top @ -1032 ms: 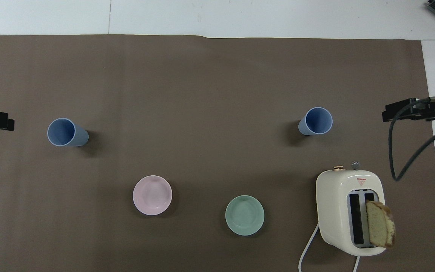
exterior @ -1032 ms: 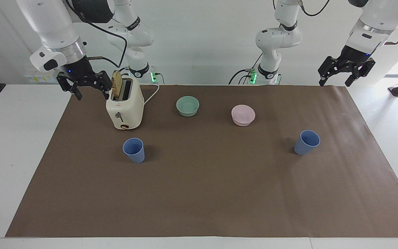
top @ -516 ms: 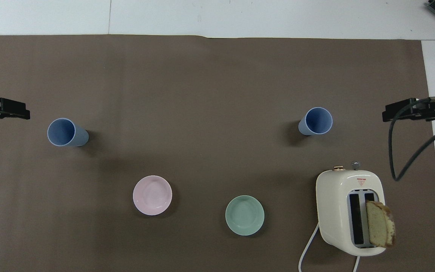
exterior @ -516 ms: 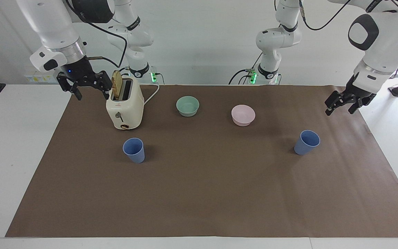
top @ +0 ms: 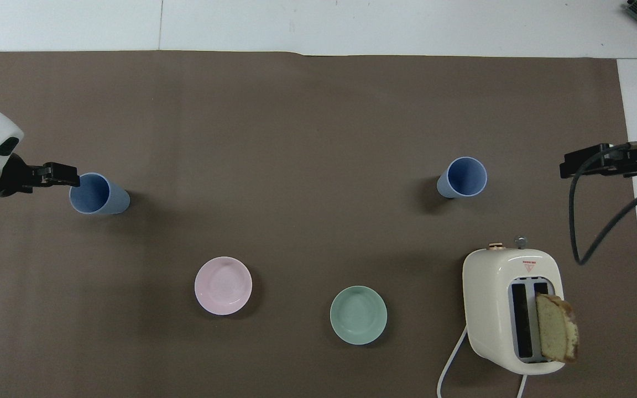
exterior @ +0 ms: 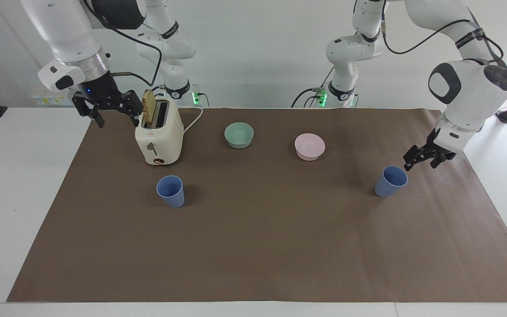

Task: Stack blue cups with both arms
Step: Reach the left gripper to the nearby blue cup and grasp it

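Cups stand upright, well apart: one cup [exterior: 391, 181] near the left arm's edge of the surface, the left gripper [exterior: 423, 157] just beside its rim, jaws spread. The other cup [exterior: 170, 190] stands by the toaster [exterior: 159, 134]; the right gripper [exterior: 107, 107] waits, jaws spread.

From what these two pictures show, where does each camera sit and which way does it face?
Facing view: high across the table, looking at the robots; both arms show in part, left claw beside a blue cup, right claw by the toaster.
Overhead view: above the robots' end, looking steeply down; the claws and the left wrist show at its sides.
Shared: both cups, both bowls, toaster, half a turn apart.
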